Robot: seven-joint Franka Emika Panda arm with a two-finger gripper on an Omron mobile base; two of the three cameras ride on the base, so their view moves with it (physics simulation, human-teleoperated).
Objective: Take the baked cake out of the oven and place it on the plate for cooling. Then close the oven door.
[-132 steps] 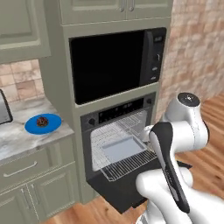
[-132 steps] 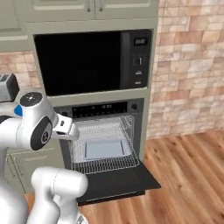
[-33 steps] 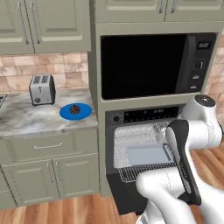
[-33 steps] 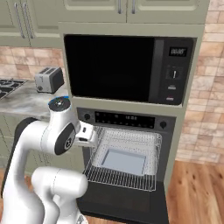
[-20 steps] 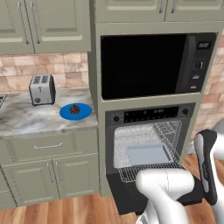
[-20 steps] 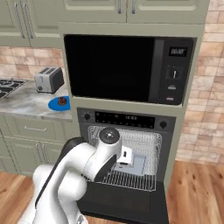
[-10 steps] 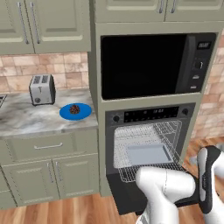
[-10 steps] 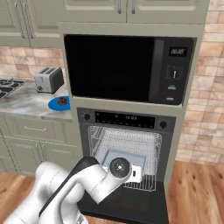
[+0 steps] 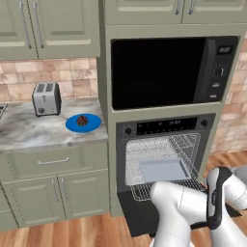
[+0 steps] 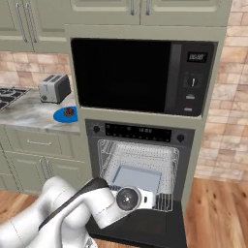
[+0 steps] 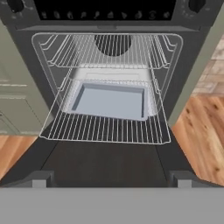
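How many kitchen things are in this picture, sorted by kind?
Appliances: 3 (microwave, oven, toaster)
Dishes and pans: 2 (blue plate, grey baking tray)
Wire racks: 2 (upper rack, lower rack)
Food: 1 (cake)
Total: 8

A home kitchen: built-in oven (image 9: pixel 164 159), microwave (image 9: pixel 169 72), toaster (image 9: pixel 46 98), green cabinets (image 9: pixel 48 29).

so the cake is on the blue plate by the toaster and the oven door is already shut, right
Not quite: the oven door is open, dropped flat below the racks, as the hand view shows. The rest holds: the cake sits on the blue plate by the toaster.
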